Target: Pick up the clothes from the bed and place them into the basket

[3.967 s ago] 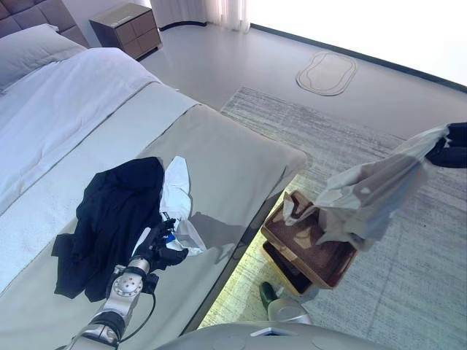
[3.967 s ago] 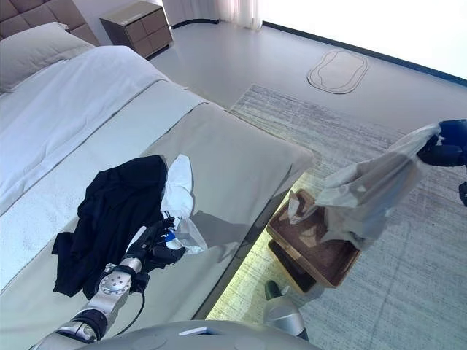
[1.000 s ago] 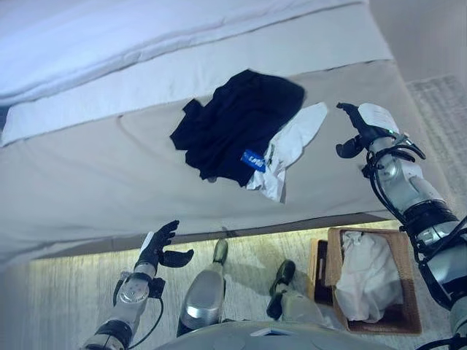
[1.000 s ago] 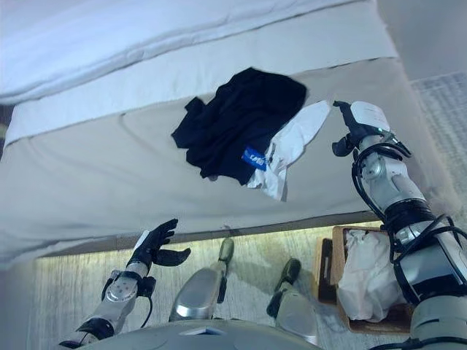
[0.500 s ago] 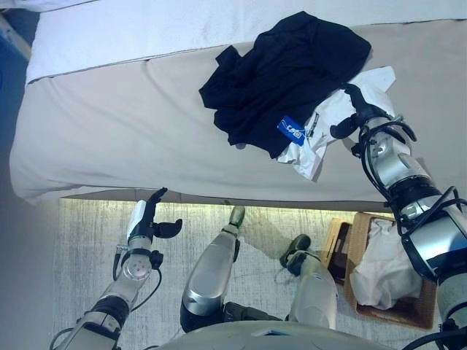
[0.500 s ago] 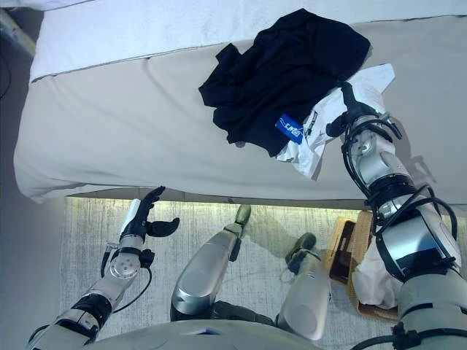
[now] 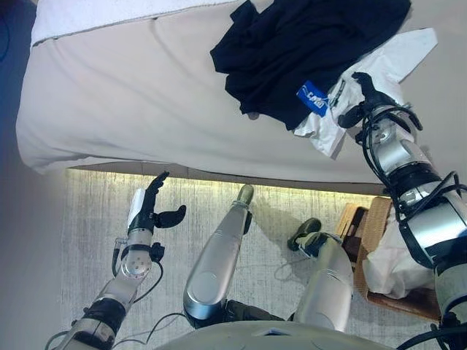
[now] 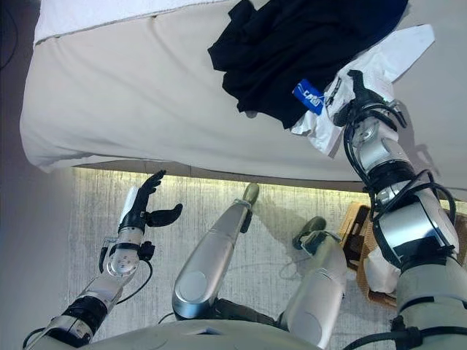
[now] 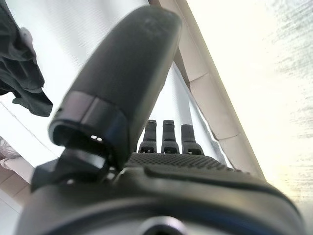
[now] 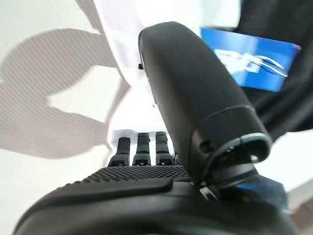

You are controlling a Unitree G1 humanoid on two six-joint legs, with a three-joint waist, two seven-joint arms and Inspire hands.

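Both hands splayed; right hand over white garment.

Around the right hand, little room is left: the white garment lies under and just beyond its extended fingers, and the black garment with a blue label is heaped on its inner side. Bare bed cover is found past that heap and on the hand's outer side. The basket, nearer the robot, is filled with pale cloth. The left hand, fingers extended, is held over open rug, with the bed edge ahead.
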